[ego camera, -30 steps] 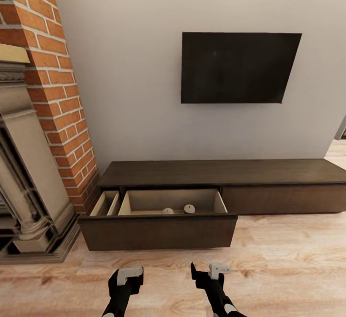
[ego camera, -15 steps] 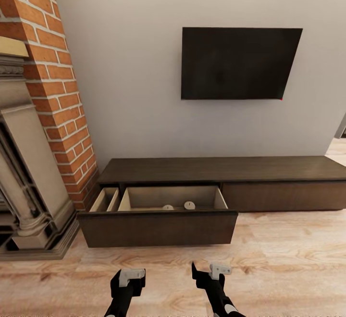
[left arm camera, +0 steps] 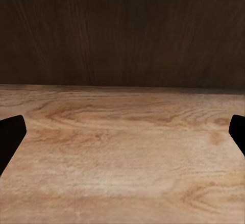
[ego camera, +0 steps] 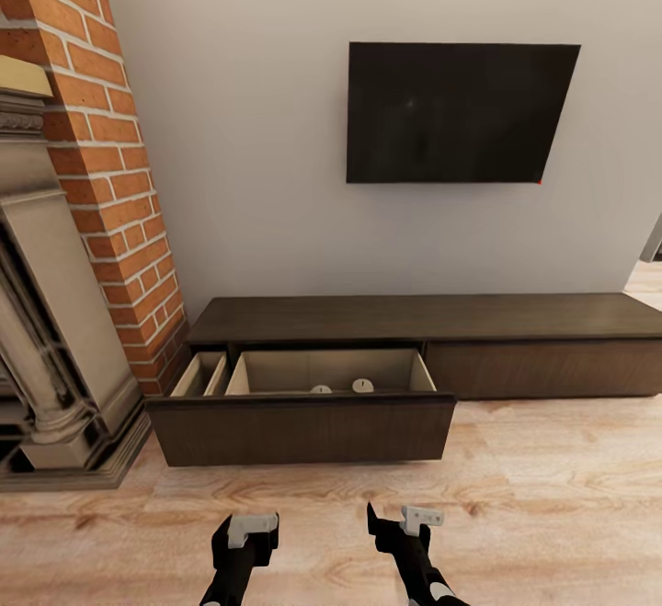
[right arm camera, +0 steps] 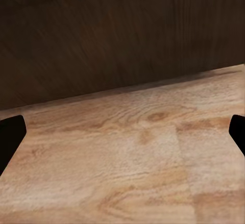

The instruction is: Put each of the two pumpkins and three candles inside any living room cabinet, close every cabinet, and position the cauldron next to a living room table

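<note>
The long, low dark-brown cabinet (ego camera: 432,319) stands against the wall with its left drawer (ego camera: 303,427) pulled out over the floor. Two small round candles (ego camera: 362,385) with pale tops lie at the drawer's back, side by side. My left gripper (ego camera: 245,532) and right gripper (ego camera: 405,521) hang low in front of the drawer, a short way off it. In the wrist views the left gripper (left arm camera: 122,132) and right gripper (right arm camera: 122,137) are open, with bare floor between their fingers and the dark drawer front ahead. The pumpkins, the cauldron and the table are out of view.
A brick chimney column (ego camera: 101,155) and a stone fireplace surround (ego camera: 46,330) stand at the left, close to the drawer's left end. A black TV (ego camera: 460,112) hangs on the wall above the cabinet. Wooden floor (ego camera: 552,496) spreads to the right.
The whole picture has shifted a little: the cabinet sits slightly higher, so the camera has moved down. The drawer stays out and both grippers hold their pose.
</note>
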You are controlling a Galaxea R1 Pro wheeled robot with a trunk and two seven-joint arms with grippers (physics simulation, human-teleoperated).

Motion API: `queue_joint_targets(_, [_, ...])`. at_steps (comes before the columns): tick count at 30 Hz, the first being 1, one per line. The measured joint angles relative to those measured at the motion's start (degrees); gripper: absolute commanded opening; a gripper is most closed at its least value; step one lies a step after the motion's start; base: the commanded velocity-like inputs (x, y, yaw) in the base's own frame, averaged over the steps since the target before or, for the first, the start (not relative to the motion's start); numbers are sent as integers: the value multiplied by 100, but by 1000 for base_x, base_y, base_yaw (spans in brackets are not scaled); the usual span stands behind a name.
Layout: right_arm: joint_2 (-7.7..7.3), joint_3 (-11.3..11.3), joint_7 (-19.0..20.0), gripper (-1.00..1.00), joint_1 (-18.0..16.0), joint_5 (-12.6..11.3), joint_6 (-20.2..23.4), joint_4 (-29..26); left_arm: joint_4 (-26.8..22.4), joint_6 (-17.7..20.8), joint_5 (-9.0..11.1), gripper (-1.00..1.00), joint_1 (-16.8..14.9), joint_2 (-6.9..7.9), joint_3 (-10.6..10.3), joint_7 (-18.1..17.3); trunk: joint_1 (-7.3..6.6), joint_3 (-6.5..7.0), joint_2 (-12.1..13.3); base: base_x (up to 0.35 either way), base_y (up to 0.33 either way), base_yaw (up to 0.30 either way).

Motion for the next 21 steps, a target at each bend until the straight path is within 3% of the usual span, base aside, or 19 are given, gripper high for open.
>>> queue_joint_targets(13, [0,4,0,100,1,0,-6,0,-4,0,6,100,0,6,7,0,286,-233,-521,0,0,0])
queue_joint_targets(21, [0,1,5,100,-2,7,-4,0,-17,0,13,100,0,6,7,-1,286,-234,-523,0,0,0])
